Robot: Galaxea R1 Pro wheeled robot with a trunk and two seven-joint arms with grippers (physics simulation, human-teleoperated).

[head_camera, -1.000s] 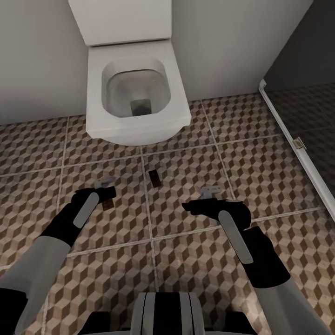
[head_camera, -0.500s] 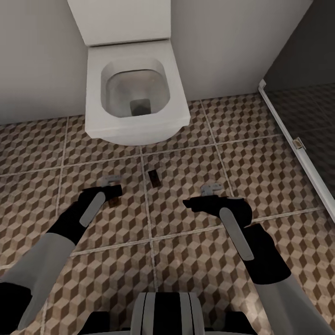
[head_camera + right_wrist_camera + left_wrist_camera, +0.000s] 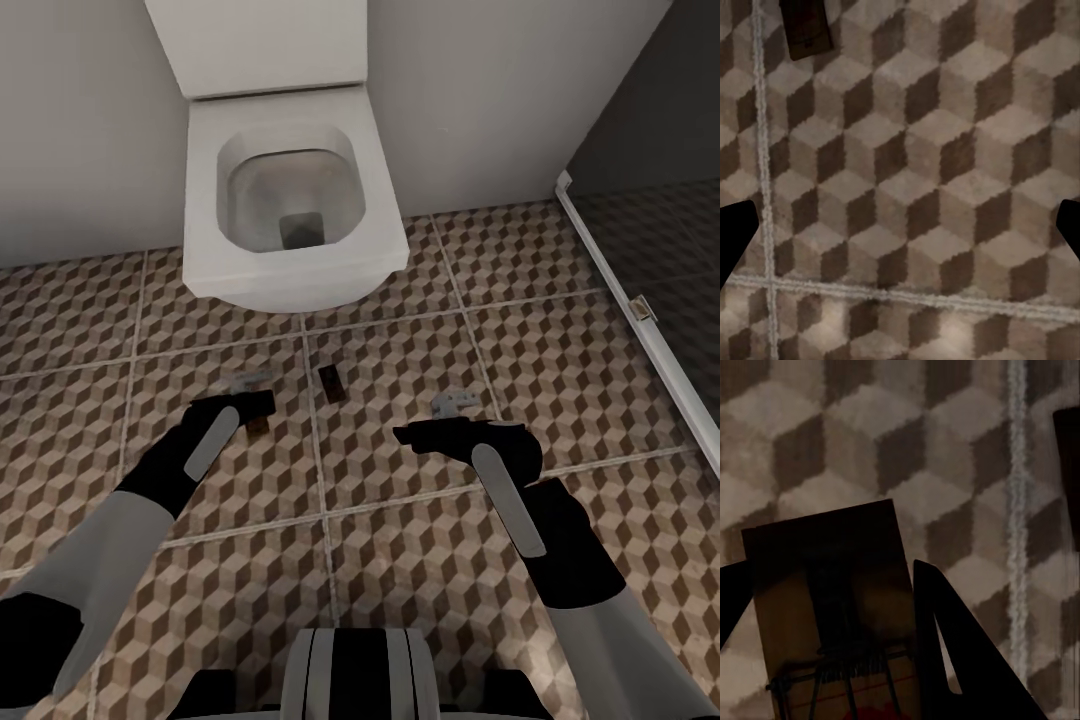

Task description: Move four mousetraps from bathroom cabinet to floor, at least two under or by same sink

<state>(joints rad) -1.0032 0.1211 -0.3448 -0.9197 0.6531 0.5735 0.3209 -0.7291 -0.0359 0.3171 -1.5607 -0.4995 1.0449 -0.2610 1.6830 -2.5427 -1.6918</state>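
Between the fingers of our left tool [image 3: 840, 645] sat a mousetrap [image 3: 832, 607], gripped by its long edges above the bathroom floor [image 3: 400, 560]; stiff, light, spring-armed. Our right tool [image 3: 425, 436] hung wide, empty. Another mousetrap [image 3: 331, 381] lay before the toilet [image 3: 290, 200].

We see brown, beige and cream cubes on the bathroom floor [image 3: 400, 520], pale grout, a white toilet [image 3: 290, 200], a tan mousetrap [image 3: 832, 607].
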